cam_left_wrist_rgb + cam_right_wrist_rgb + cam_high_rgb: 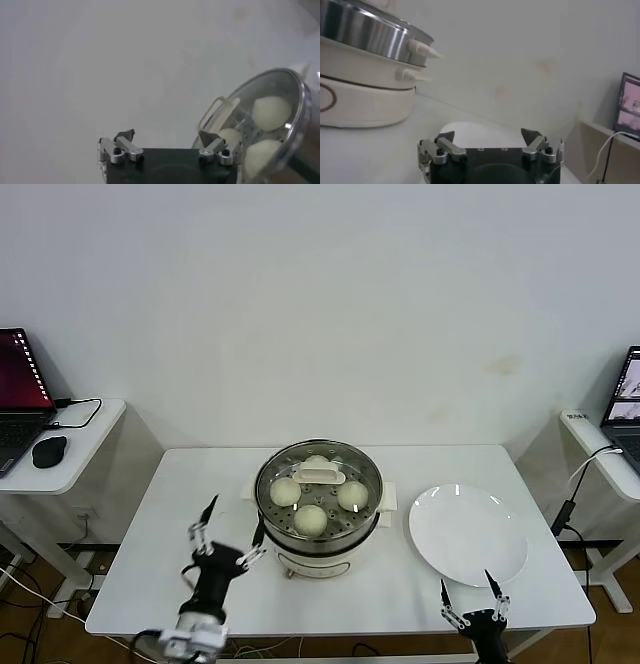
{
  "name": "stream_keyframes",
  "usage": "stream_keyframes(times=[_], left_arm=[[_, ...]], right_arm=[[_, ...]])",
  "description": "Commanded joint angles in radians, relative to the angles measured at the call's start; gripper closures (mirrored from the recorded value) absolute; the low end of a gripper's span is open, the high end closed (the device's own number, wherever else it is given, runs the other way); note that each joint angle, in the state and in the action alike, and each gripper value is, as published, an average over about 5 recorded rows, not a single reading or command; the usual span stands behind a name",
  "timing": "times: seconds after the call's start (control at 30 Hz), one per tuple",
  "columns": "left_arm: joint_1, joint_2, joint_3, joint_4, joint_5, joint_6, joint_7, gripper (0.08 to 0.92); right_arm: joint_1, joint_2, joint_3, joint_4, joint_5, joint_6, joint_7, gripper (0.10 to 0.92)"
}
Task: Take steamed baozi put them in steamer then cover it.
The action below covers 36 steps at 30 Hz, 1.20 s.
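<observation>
The four steamed baozi (311, 519) are being held inside the steamer (318, 536), which is standing at the middle of the white table (190, 494), and they are being seen through the cover (318, 475), whose glass is resting flat on the steel rim with its cream handle on top at the centre. Because the buns are enclosed and the lid is seated, the task is being judged as essentially done. The left gripper (232, 533) is being held just to the near left of the steamer, clear of it, its fingers spread wide with nothing between them, which fits a lid just set down. The right gripper (474, 596) is being kept parked at the near right table edge, fingers likewise spread and empty, just near of the bare white plate (468, 534).
</observation>
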Motion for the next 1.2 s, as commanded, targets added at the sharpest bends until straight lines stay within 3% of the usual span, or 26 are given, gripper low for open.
stream_keyframes(times=[0.03,0.33,0.73,1.2], left_arm=[[0.252,0.002,-0.164,0.055,-0.605,-0.257,-0.151,0.177],[0.183,-0.026,-0.147,0.147,-0.62,-0.278,-0.119,0.177],[0.218,-0.002,-0.177,0.15,-0.591,-0.274,-0.052,0.177],[0.223,-0.023,-0.179,0.171,-0.556,-0.29,-0.041,0.177]], right_arm=[[-0.077,-0.135,-0.072,0.116,0.176,-0.059,-0.035,0.203],[-0.117,-0.188,-0.136,0.179,0.225,-0.113,-0.023,0.203],[-0.114,-0.169,-0.145,0.224,0.238,-0.188,-0.008,0.203],[-0.107,-0.153,-0.141,0.261,0.23,-0.249,-0.003,0.203]])
